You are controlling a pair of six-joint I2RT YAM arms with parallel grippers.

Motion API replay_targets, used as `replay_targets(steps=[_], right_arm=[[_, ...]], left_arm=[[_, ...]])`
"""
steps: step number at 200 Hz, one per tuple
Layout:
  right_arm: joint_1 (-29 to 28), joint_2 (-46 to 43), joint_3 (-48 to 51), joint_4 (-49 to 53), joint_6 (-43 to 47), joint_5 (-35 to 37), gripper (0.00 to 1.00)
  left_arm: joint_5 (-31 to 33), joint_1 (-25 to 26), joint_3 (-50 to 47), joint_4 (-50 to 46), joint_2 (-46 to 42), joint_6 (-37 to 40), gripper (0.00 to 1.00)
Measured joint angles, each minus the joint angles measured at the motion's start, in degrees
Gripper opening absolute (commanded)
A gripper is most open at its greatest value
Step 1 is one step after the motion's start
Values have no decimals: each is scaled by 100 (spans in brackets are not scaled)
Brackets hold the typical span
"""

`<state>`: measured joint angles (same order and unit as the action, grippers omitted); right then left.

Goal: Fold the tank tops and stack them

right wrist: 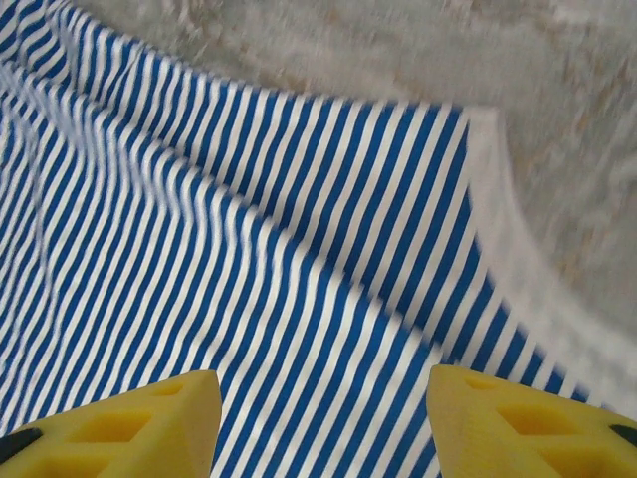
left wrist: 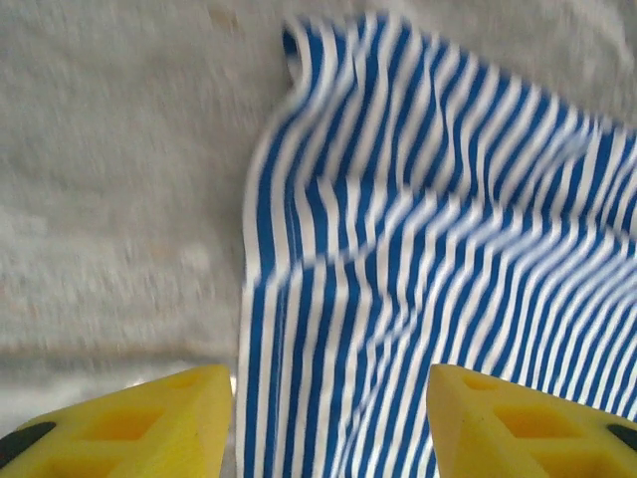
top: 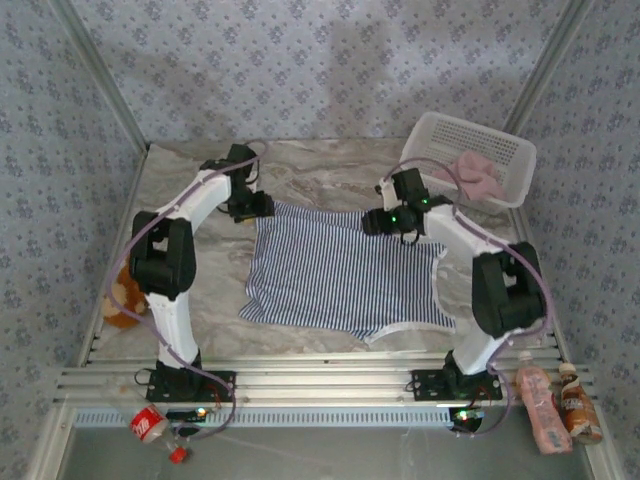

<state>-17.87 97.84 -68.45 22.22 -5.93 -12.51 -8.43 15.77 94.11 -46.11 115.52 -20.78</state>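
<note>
While both arms hover over the far edge of the striped tank top (top: 340, 275), settle your pinches before you lift. Your left gripper (top: 248, 205) stands partly open above the far-left corner, holding nothing, so lower it until the cloth edge sits between the fingers. The top lies flat mid-desk (top: 330, 165). Your right gripper (top: 392, 222), also apart and empty, sits over the middle of the far edge. The white basket (top: 510, 150) holding the pink tank top (top: 478, 176) stands close behind it, so fold toward the near side.
</note>
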Motion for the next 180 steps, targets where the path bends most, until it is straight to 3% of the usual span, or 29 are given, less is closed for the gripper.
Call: replay_targets(steps=[47, 89, 131, 180], right_arm=[[39, 1578, -1460, 254, 131, 498, 59], [66, 2361, -2057, 546, 129, 785, 56], [109, 2605, -2365, 699, 81, 927, 52], [153, 2841, -2686, 743, 37, 848, 32]], left_arm=[[-212, -199, 1198, 79, 1272, 61, 52], [-306, -264, 2179, -24, 2044, 199, 47], [-466, -271, 2653, -129, 2420, 339, 30], [-634, -304, 2813, -225, 2540, 409, 6]])
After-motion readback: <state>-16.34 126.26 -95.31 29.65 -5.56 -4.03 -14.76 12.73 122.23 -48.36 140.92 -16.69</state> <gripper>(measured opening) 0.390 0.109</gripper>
